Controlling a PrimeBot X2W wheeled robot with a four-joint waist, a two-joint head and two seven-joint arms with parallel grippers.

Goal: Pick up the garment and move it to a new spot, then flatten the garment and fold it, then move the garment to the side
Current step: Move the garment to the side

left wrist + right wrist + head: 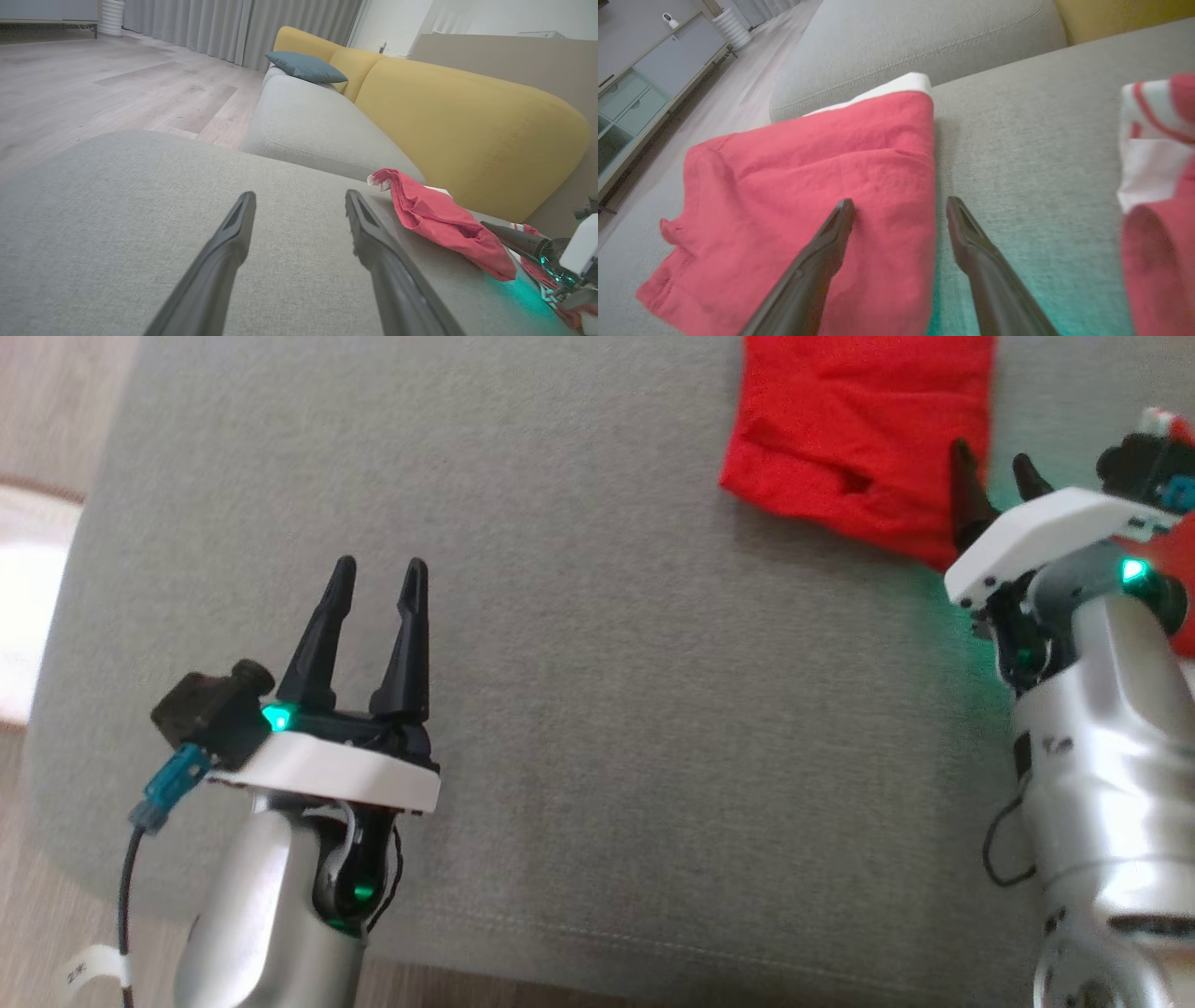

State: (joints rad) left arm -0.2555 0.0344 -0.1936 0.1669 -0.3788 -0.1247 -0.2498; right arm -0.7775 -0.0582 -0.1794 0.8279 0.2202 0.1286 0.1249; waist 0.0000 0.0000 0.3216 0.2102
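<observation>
The garment (pixel 859 439) is red and lies folded, with some wrinkles, at the far right of a grey cushion (pixel 597 691). My right gripper (pixel 992 462) stands open at the garment's near right corner. In the right wrist view, that gripper (pixel 900 203) straddles the garment's (pixel 808 186) right edge, with one finger over the red cloth and the other over bare cushion. Nothing is between the fingers. My left gripper (pixel 378 574) is open and empty over the cushion's near left part, well away from the garment (pixel 439 219).
A second red-and-white cloth (pixel 1157 140) lies just right of my right gripper. A white layer (pixel 896 86) peeks from under the garment's far edge. Behind are a grey sofa seat (pixel 317 126), yellow backrests (pixel 467 126), a blue pillow (pixel 306 67) and wooden floor (pixel 93 88) to the left.
</observation>
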